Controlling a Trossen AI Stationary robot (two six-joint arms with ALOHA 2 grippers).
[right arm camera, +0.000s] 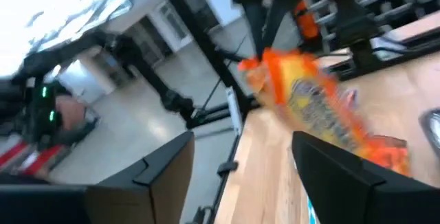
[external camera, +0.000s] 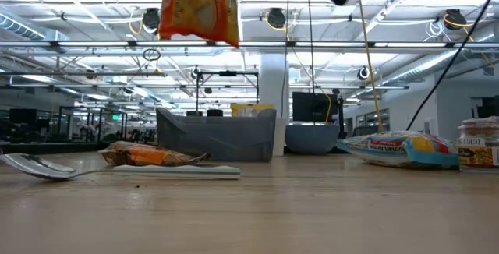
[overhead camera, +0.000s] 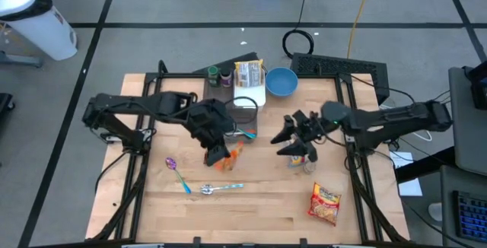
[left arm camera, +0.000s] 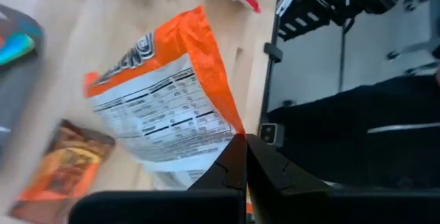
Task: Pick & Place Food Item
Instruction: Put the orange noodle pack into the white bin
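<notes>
Fingers of left gripper [left arm camera: 245, 157] pressed together, pinching edge of orange snack bag [left arm camera: 165, 107]; bag hangs above wooden table [overhead camera: 259, 202], near its middle. Flat orange packet [left arm camera: 58, 162] lies on table below bag. Right gripper [overhead camera: 293, 138] farther right, fingers spread, holding nothing. Beyond: grey bin [overhead camera: 245, 115], blue bowl [overhead camera: 281, 81] at far edge.

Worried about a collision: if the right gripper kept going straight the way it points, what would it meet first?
Probably the orange snack bag hanging from the shut left gripper. The right gripper stands open, aimed at it; depth between them is unclear.
</notes>
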